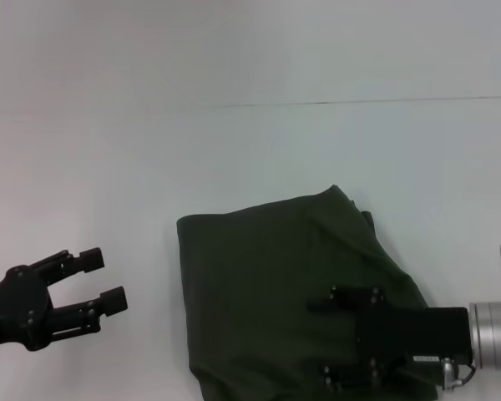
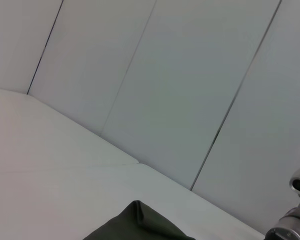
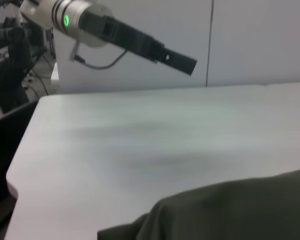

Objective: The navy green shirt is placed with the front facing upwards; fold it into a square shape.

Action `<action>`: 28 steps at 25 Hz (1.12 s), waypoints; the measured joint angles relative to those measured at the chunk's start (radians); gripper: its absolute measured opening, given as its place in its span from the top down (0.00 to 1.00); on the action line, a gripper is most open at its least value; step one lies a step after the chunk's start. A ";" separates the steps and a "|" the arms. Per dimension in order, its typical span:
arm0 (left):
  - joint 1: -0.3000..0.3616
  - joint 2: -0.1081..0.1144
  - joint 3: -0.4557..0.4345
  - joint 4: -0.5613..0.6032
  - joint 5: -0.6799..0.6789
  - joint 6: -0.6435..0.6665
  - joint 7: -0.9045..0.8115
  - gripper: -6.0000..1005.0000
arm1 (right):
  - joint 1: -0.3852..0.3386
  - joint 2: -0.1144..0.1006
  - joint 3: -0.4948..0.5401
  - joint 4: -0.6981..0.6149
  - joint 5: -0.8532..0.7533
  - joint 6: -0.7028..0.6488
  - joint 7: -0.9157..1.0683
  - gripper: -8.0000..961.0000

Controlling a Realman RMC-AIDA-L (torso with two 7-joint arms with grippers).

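Observation:
The navy green shirt (image 1: 267, 284) lies folded into a rough, uneven block on the white table, with no lettering showing. One corner of it shows in the left wrist view (image 2: 140, 225), and an edge of it in the right wrist view (image 3: 230, 210). My right gripper (image 1: 321, 338) hovers over the shirt's near right part, open, with nothing visibly between its fingers. My left gripper (image 1: 103, 280) is open over bare table to the left of the shirt, well apart from it.
The white table (image 1: 108, 150) extends far back, crossed by a thin seam line (image 1: 367, 103). Grey wall panels (image 2: 190, 75) stand behind. My left arm (image 3: 115, 32) shows above the table's far edge in the right wrist view. Dark equipment (image 3: 10, 60) stands beyond that edge.

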 joint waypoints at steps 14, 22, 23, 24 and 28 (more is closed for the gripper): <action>0.009 -0.008 0.001 -0.013 0.000 -0.008 -0.001 0.15 | -0.048 0.000 -0.032 0.075 0.003 0.090 -0.089 0.12; 0.014 -0.008 0.000 -0.016 0.000 -0.001 0.002 0.16 | -0.091 -0.007 0.105 0.026 0.024 -0.062 -0.119 0.12; 0.014 -0.008 0.000 -0.016 0.000 -0.001 0.002 0.16 | -0.094 -0.005 0.128 0.022 0.029 -0.065 -0.119 0.12; 0.014 -0.008 0.001 -0.016 0.000 -0.001 0.002 0.16 | -0.096 -0.004 0.146 0.020 0.034 -0.067 -0.119 0.12; 0.013 -0.008 0.001 -0.022 0.000 -0.002 0.003 0.16 | -0.083 0.000 0.173 0.045 0.079 -0.017 -0.125 0.12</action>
